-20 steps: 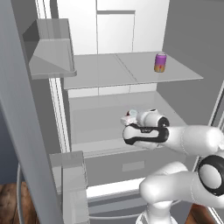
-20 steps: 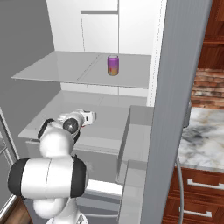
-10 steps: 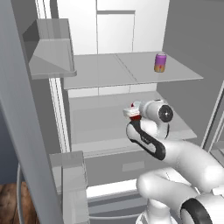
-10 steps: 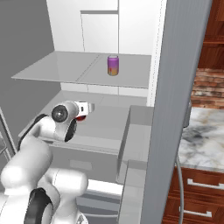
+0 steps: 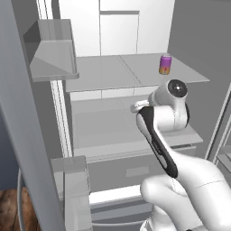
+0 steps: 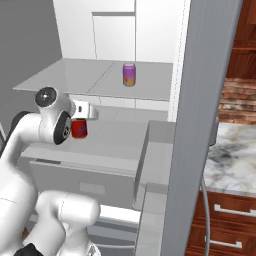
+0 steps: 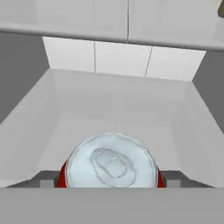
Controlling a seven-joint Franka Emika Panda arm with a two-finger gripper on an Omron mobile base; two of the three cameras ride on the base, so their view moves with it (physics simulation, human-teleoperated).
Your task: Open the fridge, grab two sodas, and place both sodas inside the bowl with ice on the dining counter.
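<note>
Base views flank the arm, facing the open fridge (image 5: 117, 85) closely, sharing its shelves; hand view looks down, seemingly.

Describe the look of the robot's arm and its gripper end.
The arm is glossy white with rounded, bulging segments, a black band running along one link and grey round joint caps ringed in black. The gripper is a small white block. No loose cables or printed markings are visible.
</note>
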